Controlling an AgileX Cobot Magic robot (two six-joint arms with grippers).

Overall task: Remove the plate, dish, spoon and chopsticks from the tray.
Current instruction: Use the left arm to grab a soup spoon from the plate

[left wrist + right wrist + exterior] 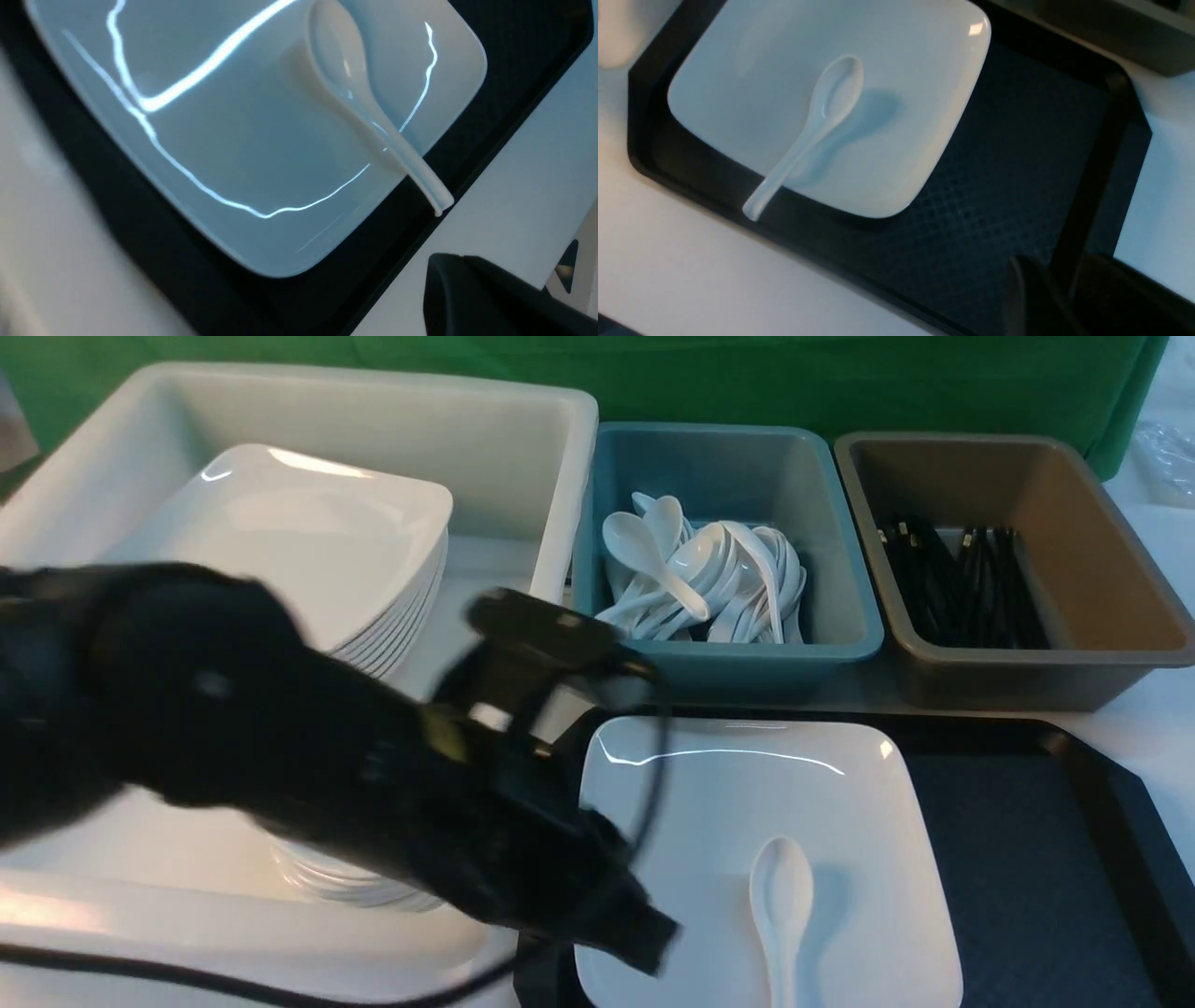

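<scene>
Front view shows the spoon (782, 905) lying on the plate (747, 784), at the left end of the tray (1027, 859). Its handle pokes out over the plate's near edge. My left pincer (644, 933) is closed by the plate's left side; the right pincer (1064, 298) I cannot tell. I think I should pinch that handle, lift straight up, and drop it in the teal bin (864, 635).

**One tray (1027, 877), one plate (728, 803), one spoon (782, 896), three bins**

The bins are one white tub (373, 401), one teal bin (728, 448) and one brown bin (1102, 579). The tub holds two stacks of white crockery (308, 532). The teal bin holds a heap of spoons (709, 579) and the brown bin a bundle of black chopsticks (962, 583), each too crowded to count.
</scene>
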